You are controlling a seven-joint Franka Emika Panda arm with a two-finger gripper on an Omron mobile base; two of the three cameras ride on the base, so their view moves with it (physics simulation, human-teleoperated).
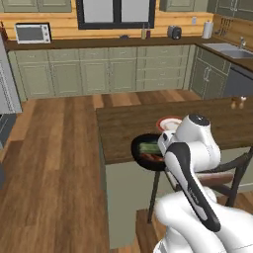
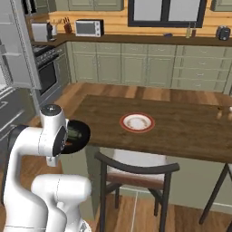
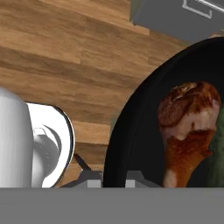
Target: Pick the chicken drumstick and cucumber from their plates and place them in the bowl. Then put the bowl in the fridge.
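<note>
The black bowl [image 1: 135,148] hangs in the air at the table's near edge, close to its left corner, with my gripper [image 3: 111,176] shut on its rim. Inside it lie the reddish-brown chicken drumstick [image 3: 188,127] and the pale green cucumber [image 1: 148,147]. From the right base view the bowl [image 2: 84,133] sticks out from behind my wrist, in front of the table's near left corner. The red-rimmed plate [image 1: 169,122] sits bare on the wooden table [image 2: 181,131]. The grey fridge [image 2: 18,45] stands open at the far left. The cream plate is out of view.
A dark chair [image 2: 136,168] is tucked under the table's near side. Two small shakers [image 1: 237,102] stand at the table's right end. A stove [image 2: 45,72] is beside the fridge. Open wooden floor [image 1: 54,148] lies left of the table.
</note>
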